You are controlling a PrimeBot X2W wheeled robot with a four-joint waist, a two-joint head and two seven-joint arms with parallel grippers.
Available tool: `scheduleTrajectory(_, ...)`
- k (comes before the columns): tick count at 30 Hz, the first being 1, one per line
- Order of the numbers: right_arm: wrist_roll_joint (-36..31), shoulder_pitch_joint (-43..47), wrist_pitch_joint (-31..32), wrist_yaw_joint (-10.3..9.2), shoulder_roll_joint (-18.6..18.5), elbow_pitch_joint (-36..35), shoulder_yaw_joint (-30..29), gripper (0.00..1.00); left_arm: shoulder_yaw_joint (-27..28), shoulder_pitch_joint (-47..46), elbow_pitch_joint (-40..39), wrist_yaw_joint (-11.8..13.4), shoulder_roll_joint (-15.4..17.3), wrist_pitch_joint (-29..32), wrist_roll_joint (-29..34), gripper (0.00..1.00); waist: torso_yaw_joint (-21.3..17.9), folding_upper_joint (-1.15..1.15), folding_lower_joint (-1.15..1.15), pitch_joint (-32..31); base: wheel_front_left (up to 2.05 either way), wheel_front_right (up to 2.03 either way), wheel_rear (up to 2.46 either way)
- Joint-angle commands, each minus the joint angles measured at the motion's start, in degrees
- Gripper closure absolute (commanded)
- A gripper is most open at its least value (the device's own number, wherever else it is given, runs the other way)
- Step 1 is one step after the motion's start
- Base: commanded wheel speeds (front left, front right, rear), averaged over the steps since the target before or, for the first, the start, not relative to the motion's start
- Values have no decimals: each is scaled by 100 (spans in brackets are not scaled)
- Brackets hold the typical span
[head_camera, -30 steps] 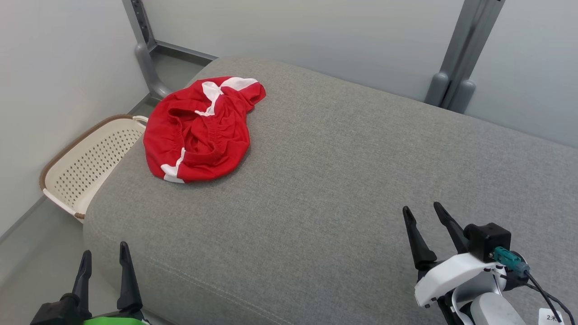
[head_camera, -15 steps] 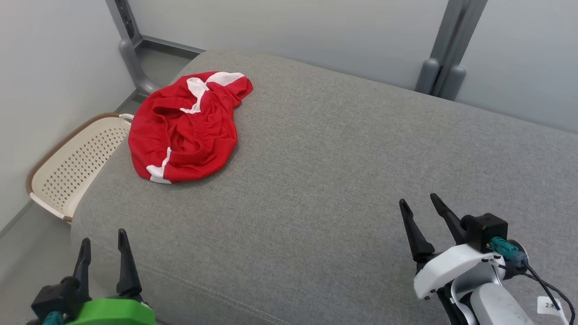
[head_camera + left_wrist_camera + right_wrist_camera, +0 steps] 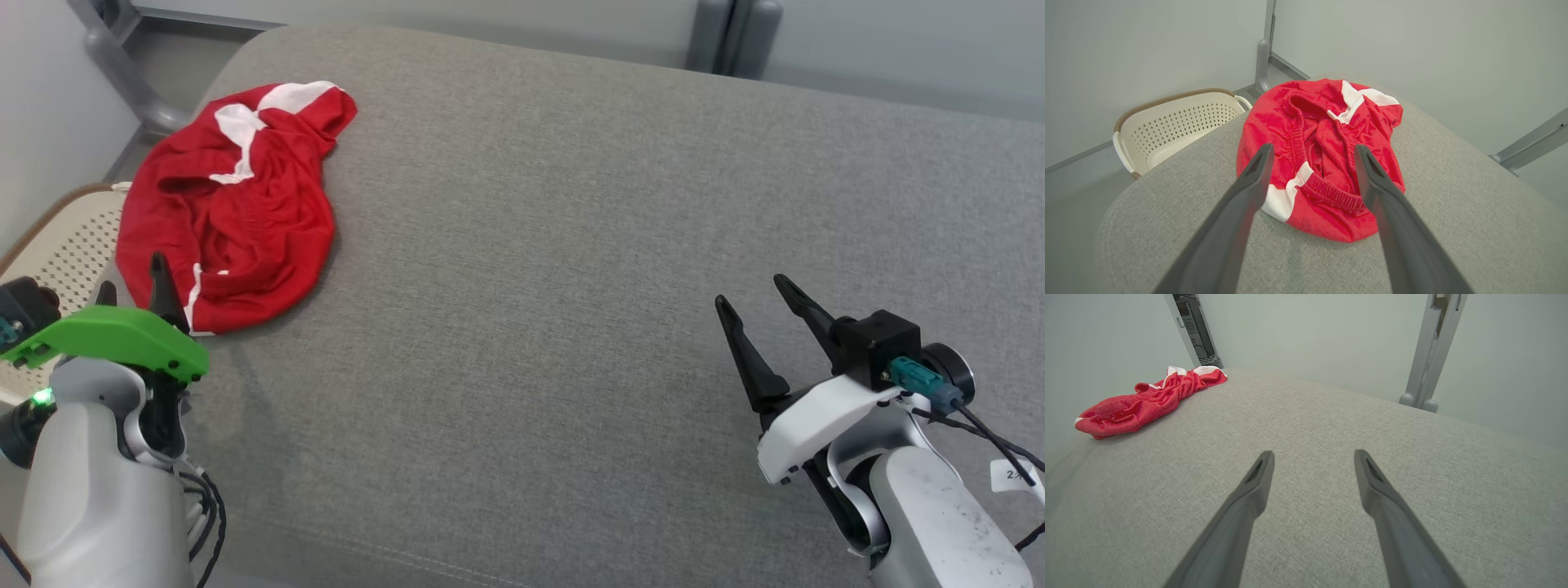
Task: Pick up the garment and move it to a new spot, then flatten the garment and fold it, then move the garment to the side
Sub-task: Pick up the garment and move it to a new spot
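Note:
The garment is a crumpled pair of red shorts with white trim, lying at the far left of the grey cushion. My left gripper stands open just short of the garment's near edge, fingers pointing at it. In the left wrist view the garment lies ahead of the spread left gripper, with nothing between its fingers. My right gripper hovers open and empty over the cushion's right side, far from the garment. The right wrist view shows the right gripper above bare fabric.
A cream perforated basket with a brown rim stands on the floor beside the cushion's left edge, also in the left wrist view as the basket. Grey metal posts rise behind the cushion against the pale wall. Another post stands at the far left.
The head camera has tilted down and shifted. My left arm has reached forward to the garment's near edge. The right gripper stays over the right side, still open.

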Motion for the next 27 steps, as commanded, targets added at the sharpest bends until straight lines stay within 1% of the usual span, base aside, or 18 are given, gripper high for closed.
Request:
scheduleTrajectory(1, -30, -74, 65, -8, -64, -97, 31, 0, 79, -270, 173, 60, 41, 137, -130, 0, -583, 0, 0, 605, 0, 0, 0)
scheduleTrajectory(3, -50, -166, 144, -8, -134, -217, 88, 0, 120, -587, 439, 104, 88, 369, -221, 0, -725, 0, 0, 781, 0, 0, 0)
scheduleTrajectory(7, -59, -304, 248, -8, -257, -461, 192, 0, 148, -1023, 839, 208, 285, 701, -284, 0, -1045, 0, 0, 1133, 0, 0, 0)
scheduleTrajectory(11, -69, -437, 349, -8, -335, -732, 223, 0, 127, -1322, 1056, 374, 481, 957, -248, 0, -1288, 0, 0, 1510, 0, 0, 0)
scheduleTrajectory(15, -112, -404, 389, -8, -357, -909, 134, 0, 112, -1484, 1275, 493, 557, 1124, -248, 0, -1409, 0, 0, 1740, 0, 0, 0)
scheduleTrajectory(18, -141, -318, 385, -8, -353, -969, 46, 0, 61, -1493, 1533, 704, 592, 1317, -170, 0, -1434, 0, 0, 1798, 0, 0, 0)
scheduleTrajectory(21, -148, -266, 367, -8, -322, -974, -37, 0, 40, -1452, 1772, 846, 528, 1514, -179, 0, -1410, 0, 0, 1786, 0, 0, 0)
scheduleTrajectory(22, -142, -264, 356, -8, -306, -957, -51, 0, 31, -1429, 1812, 853, 521, 1535, -183, 53, -1398, 0, 0, 1766, 0, 0, 0)
scheduleTrajectory(23, -122, -266, 334, -8, -286, -933, -51, 0, 12, -1409, 1841, 838, 516, 1537, -181, 100, -1381, 0, 0, 1728, 0, 0, 0)
scheduleTrajectory(25, -81, -297, 289, -8, -238, -874, -7, 0, -19, -1398, 1832, 762, 536, 1522, -178, 100, -1349, 0, 0, 1640, 0, 0, 0)
scheduleTrajectory(27, -60, -327, 238, -8, -188, -789, 37, 0, -52, -1410, 1745, 705, 623, 1442, -141, 100, -1318, 0, 0, 1513, 0, 0, 0)
